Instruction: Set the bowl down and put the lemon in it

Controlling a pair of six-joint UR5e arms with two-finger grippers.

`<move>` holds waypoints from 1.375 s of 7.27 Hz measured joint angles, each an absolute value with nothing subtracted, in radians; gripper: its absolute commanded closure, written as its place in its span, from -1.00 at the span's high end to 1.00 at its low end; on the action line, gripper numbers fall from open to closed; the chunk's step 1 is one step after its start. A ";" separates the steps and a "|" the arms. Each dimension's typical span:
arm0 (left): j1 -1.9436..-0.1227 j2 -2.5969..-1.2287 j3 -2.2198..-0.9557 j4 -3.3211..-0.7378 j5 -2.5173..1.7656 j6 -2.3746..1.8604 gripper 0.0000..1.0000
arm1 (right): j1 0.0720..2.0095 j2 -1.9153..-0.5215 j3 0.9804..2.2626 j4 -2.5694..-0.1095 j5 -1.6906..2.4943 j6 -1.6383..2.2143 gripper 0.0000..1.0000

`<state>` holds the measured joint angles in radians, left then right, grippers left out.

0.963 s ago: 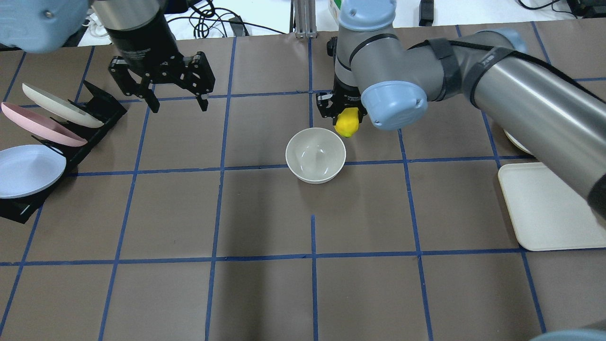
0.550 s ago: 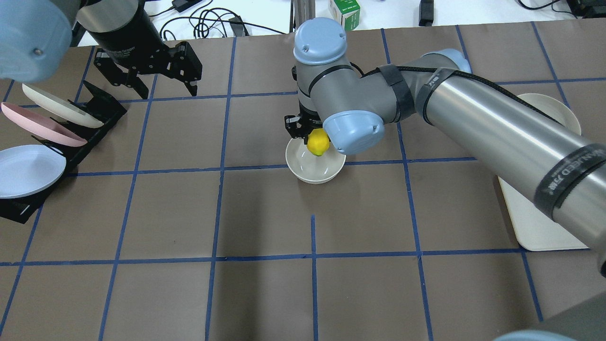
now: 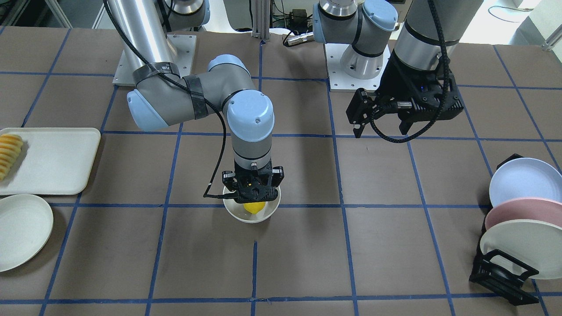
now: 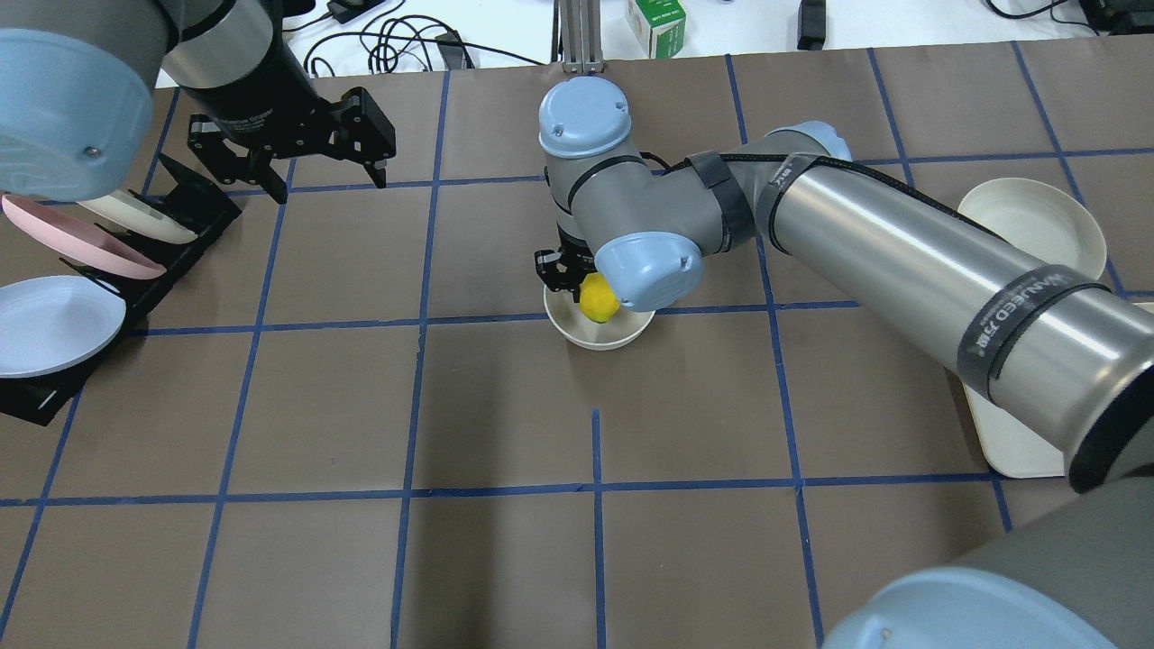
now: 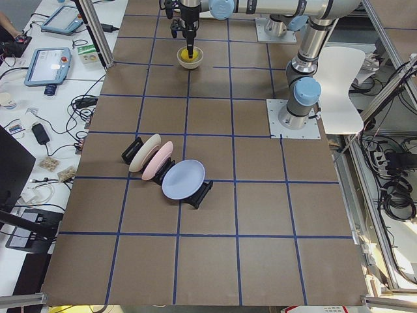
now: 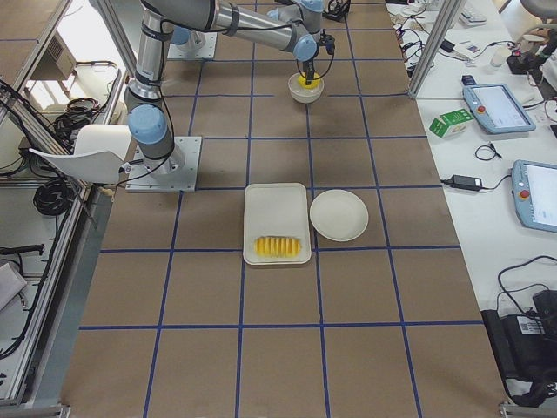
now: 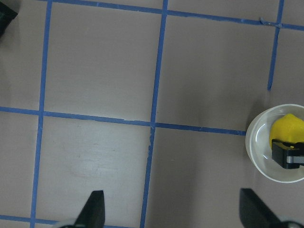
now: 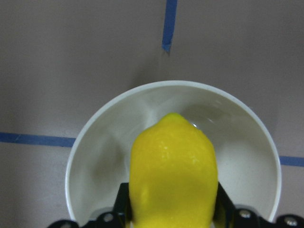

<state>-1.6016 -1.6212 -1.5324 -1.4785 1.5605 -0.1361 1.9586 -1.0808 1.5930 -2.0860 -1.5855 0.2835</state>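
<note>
The bright yellow oval lemon [image 8: 173,175] is clamped by the right gripper [image 3: 252,198], low inside the small off-white glossy bowl [image 8: 95,156] near the desk's middle. Release is judged next, then a straight lift. The left gripper [image 4: 329,180] is spread wide, empty.

There is lettering on the black fabric strap [image 4: 1019,322] wrapped round the silver metal tube of the right arm [image 4: 865,225], near the desk's right edge: pale capitals, too skewed to read with certainty. The green-and-white cardboard carton [image 4: 655,20] beyond the far edge bears print too small to read.
</note>
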 measured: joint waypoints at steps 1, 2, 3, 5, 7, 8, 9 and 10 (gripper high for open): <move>-1.609 -1.623 -1.529 -1.485 1.561 -0.136 1.00 | 1.959 -1.074 1.593 -2.089 -1.584 0.283 -0.14; -1.612 -1.624 -1.526 -1.488 1.561 -0.134 1.00 | 1.959 -1.066 1.594 -2.093 -1.586 0.282 0.26; -1.613 -1.625 -1.526 -1.489 1.562 -0.132 1.00 | 1.959 -1.060 1.594 -2.094 -1.587 0.282 0.46; -1.614 -1.625 -1.524 -1.489 1.561 -0.130 1.00 | 1.959 -1.058 1.595 -2.088 -1.588 0.284 1.00; -1.613 -1.619 -1.532 -1.489 1.561 -0.125 1.00 | 1.952 -1.064 1.595 -2.081 -1.591 0.292 1.00; -1.611 -1.615 -1.536 -1.489 1.561 -0.122 1.00 | 1.949 -1.077 1.594 -2.066 -1.591 0.295 1.00; -1.610 -1.613 -1.538 -1.489 1.562 -0.120 1.00 | 1.944 -1.115 1.593 -2.022 -1.591 0.293 1.00; -1.609 -1.613 -1.539 -1.489 1.562 -0.120 1.00 | 1.931 -1.168 1.591 -1.965 -1.591 0.286 1.00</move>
<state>-1.6095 -1.6126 -1.5387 -1.4895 1.5616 -0.1199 1.9310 -1.1680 1.5910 -1.9650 -1.5912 0.2856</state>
